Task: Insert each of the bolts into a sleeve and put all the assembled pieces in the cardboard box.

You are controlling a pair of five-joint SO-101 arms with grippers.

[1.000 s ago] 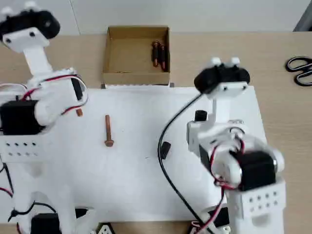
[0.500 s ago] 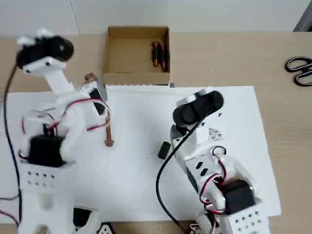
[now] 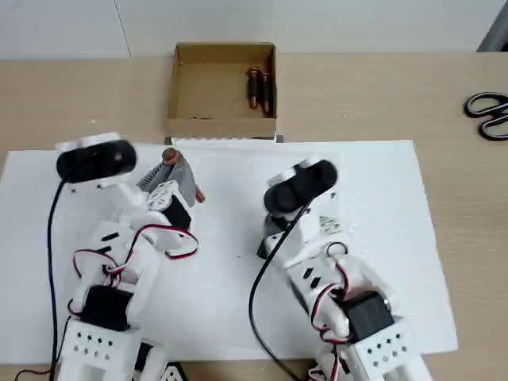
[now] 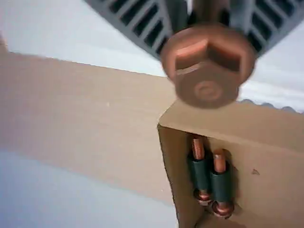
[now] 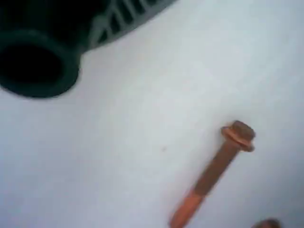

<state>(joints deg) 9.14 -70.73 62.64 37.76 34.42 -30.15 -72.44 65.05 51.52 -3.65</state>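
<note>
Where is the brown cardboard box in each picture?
High view: the open brown cardboard box sits on the wooden table, at the far edge of the white paper sheet.
Left wrist view: one box corner shows behind the copper bolt in the left gripper.
Right wrist view: it looks at the white paper, a loose copper bolt and a black sleeve.
Shared landmark: the two sleeved bolts inside the box.
</note>
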